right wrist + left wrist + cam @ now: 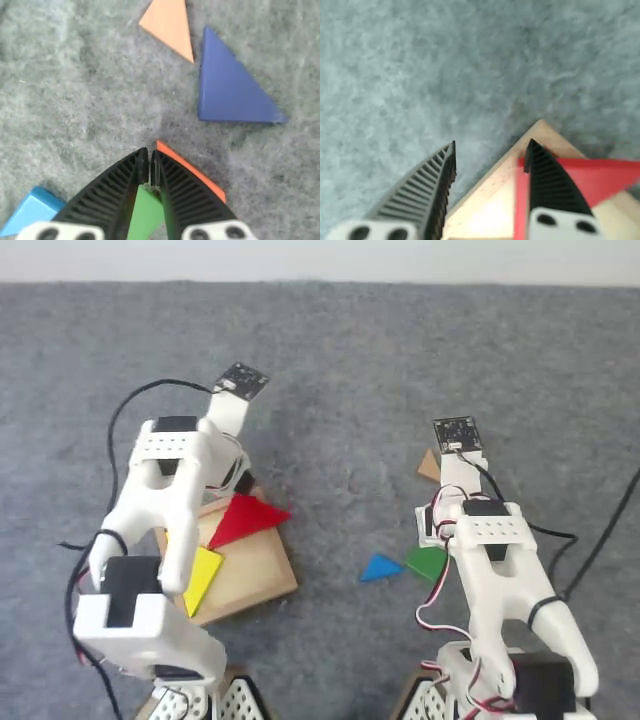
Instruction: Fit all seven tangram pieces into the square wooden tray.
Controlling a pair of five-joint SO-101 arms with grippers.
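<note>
- The step in hand looks like seating the red triangle (245, 520). It lies across the far corner of the wooden tray (262, 575) with one tip overhanging the rim, so it is not bedded flat inside.
- The left gripper (492, 145) hangs over that same tray corner with its jaws spread wide. One finger is just beside the red triangle's edge and nothing is held.
- The yellow piece (203, 575) lies inside the tray on its near side, partly under the left arm.
- The right gripper (150, 151) is well away from the tray, its jaws pressed together with nothing visibly pinched at the tips. The green piece (145, 215) lies beneath it and an orange piece (192, 172) is at its side.
- Also outside the tray are the light blue triangle (380, 567), nearest to it, and beyond that a dark blue triangle (227, 90) and a tan triangle (170, 25).
- The next move likely calls for nudging or re-gripping the red triangle so it drops square into the corner. Five pieces would remain.
- Everything sits on grey carpet (350, 370), with a pale wall (320, 260) beyond.
</note>
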